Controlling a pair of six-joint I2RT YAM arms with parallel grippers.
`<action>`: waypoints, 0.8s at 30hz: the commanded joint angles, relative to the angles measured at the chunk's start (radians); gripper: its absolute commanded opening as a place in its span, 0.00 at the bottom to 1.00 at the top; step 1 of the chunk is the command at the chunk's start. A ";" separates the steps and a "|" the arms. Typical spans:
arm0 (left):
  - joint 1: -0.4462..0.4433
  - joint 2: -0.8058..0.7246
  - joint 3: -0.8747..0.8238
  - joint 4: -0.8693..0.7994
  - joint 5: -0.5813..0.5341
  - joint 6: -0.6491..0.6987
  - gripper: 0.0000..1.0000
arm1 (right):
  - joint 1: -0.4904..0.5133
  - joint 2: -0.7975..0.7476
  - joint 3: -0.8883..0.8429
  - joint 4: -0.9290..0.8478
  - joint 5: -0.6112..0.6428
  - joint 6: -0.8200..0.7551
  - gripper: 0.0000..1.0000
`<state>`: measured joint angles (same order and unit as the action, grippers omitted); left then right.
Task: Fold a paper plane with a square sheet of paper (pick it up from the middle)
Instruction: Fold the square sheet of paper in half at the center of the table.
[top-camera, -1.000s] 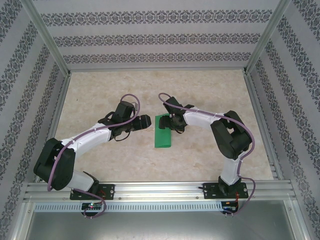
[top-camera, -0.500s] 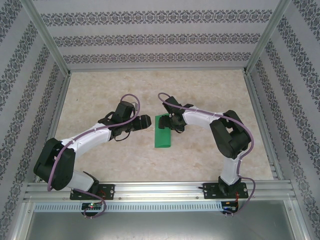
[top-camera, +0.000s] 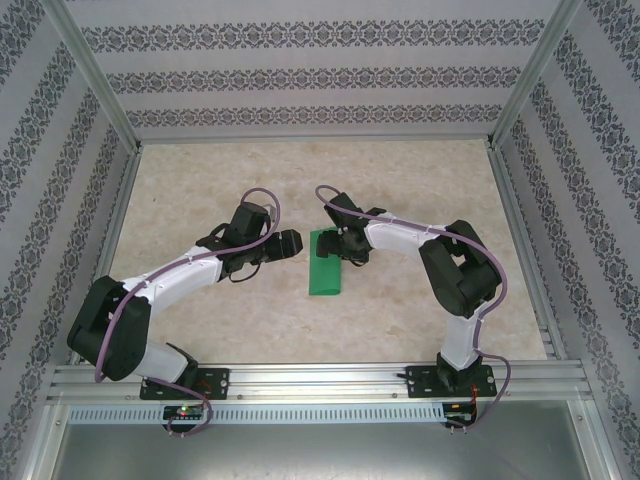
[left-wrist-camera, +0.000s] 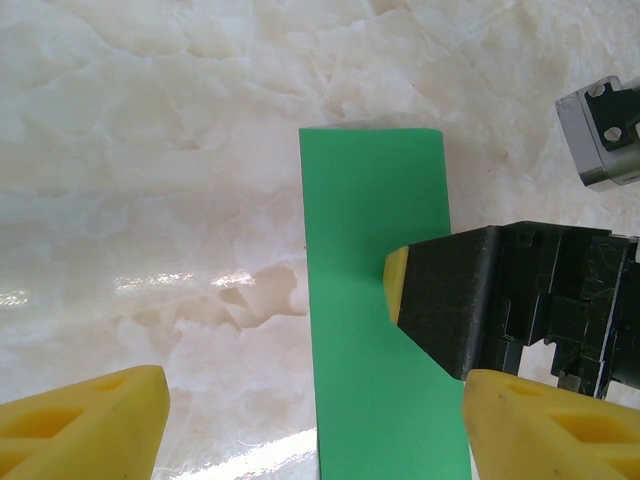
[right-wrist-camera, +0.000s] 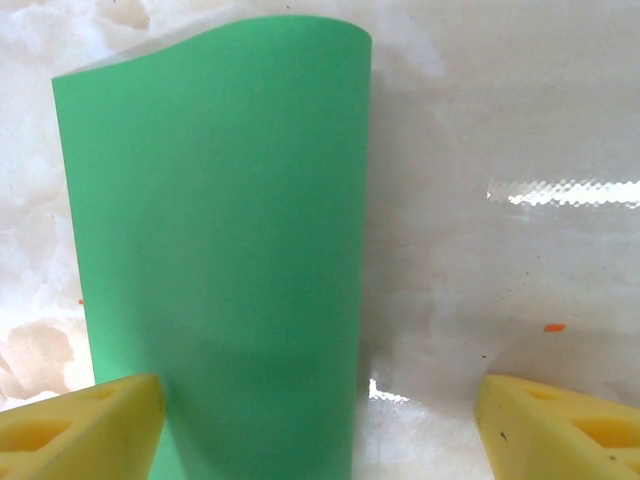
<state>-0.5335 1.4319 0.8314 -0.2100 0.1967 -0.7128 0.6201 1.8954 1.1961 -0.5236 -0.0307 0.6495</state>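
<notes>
Folded green paper (top-camera: 326, 268) lay on the counter (top-camera: 200, 190) between both hands, left hand (left-wrist-camera: 315, 392) just left of it, fingers apart and empty, right hand (right-wrist-camera: 320, 397) at its far right edge, fingers apart, one finger over the paper

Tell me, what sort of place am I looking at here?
Probably a robot test booth in a lab: an aluminium frame and patterned wall panels enclose a marble-look table, and a left arm and right arm bolted at its near edge reach to folded green paper.
</notes>
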 joint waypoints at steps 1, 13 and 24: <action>-0.013 -0.016 -0.007 -0.006 0.005 0.015 0.78 | -0.008 0.033 -0.012 0.025 -0.005 -0.021 0.75; -0.014 -0.002 0.015 -0.018 0.014 0.022 0.78 | -0.007 0.054 0.017 -0.002 0.004 -0.011 0.81; -0.013 -0.008 0.003 -0.011 0.014 0.014 0.78 | -0.007 0.042 -0.013 0.017 0.026 0.025 0.79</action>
<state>-0.5335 1.4322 0.8314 -0.2100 0.2008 -0.7120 0.6193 1.9030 1.2034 -0.5304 -0.0265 0.6579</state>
